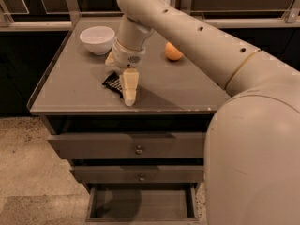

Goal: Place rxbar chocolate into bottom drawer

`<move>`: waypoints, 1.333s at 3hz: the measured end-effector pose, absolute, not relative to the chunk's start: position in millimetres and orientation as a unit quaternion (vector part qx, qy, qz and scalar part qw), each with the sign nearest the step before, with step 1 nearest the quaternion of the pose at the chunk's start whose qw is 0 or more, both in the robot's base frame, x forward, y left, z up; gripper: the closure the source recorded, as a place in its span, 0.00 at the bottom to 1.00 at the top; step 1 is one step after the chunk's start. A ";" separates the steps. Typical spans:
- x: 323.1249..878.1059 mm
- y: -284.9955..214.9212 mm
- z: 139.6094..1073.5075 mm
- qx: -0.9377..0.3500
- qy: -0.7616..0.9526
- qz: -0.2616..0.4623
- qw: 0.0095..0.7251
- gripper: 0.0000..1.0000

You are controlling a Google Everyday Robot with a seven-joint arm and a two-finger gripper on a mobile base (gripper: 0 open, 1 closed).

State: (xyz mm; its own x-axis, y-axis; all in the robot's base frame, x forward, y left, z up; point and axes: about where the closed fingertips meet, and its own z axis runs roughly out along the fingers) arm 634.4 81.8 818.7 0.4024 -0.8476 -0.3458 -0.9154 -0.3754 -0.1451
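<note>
The gripper (pixel 129 95) hangs tip-down over the front part of the cabinet top (pixel 187 93), near its 6 o'clock edge; its tip is at or just above the surface, and its two fingers are wide apart. The rxbar (pixel 111 83) lies flat on the top at about 10 o'clock from the gripper tip, right against the gripper's side; whether the two touch is not clear; the bar's right end is hidden behind the gripper. The arm (pixel 201 36) runs in from 3 o'clock, bends above the top, and drops to the gripper; its bulky base fills the lower right.

A white bowl (pixel 97 39) stands upright at 11 o'clock from the gripper, toward the back left of the top; an orange (pixel 174 52) sits at 1 o'clock from the gripper, toward the back, well apart from the bowl and the bar.

Below the top, at 6 o'clock, come three drawers; the upper drawer (pixel 93 146) and the middle drawer (pixel 103 174) each carry a round knob and sit only slightly out; the bottom drawer (pixel 140 203) is pulled out, its flat floor showing; it is well apart from the bar.
</note>
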 end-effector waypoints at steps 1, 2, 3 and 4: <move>631.7 84.7 806.9 -0.821 0.537 0.119 0.152 0.17; 631.7 84.7 814.2 -0.822 0.537 0.119 0.152 0.41; 631.7 84.7 823.0 -0.822 0.537 0.119 0.152 0.64; 631.7 84.7 831.5 -0.822 0.537 0.119 0.152 0.87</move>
